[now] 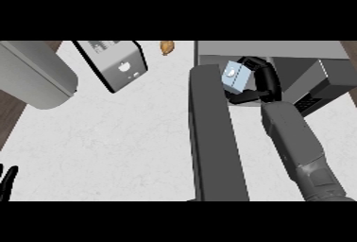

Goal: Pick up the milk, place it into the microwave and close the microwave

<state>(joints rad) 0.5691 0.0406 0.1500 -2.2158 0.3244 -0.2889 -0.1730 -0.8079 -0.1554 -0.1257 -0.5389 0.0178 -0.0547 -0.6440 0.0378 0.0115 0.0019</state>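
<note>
The milk (235, 76) is a small pale-blue carton with a white patch on its face, boxy and flat-sided, and it sits tilted in the right hand (259, 81), whose fingers curl round it from the 3 o'clock side with the thumb coming under at about 5 o'clock. By its look it should handle as a light, fairly stiff thing: the flat walls give a sure seat for fingers on opposite faces, though a carton's sides may give a little if squeezed, and its smooth skin could slide, so a hold across the middle of the body seems the safest place. It hangs at the mouth of the microwave (327, 78), at roughly 1 o'clock in the view, just right of the open door (213, 137), which runs edge-on from 12 down to 6 o'clock. Whether the carton touches the microwave floor cannot be told. The left hand (8, 182) rests at the desk's (118, 142) 8 o'clock edge, fingers straight and up. A toaster (115, 64) stands at 11 o'clock, with a small brown item (167, 47) at 12.
</note>
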